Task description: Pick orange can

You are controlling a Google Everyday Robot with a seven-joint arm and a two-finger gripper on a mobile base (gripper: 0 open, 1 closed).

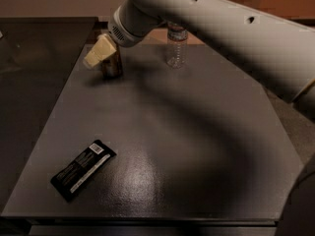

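The orange can (112,69) stands upright at the far left of the dark table (197,146). Only its lower body shows, since the gripper covers its top. My gripper (98,53), cream-coloured at the end of the white arm (221,23), sits at the can's upper left side, overlapping it in this view. I cannot tell whether it touches the can.
A clear plastic water bottle (175,50) stands upright to the right of the can, partly behind the arm. A black wrapped bar (82,169) lies near the table's front left. A dark counter (34,48) adjoins the table's left side.
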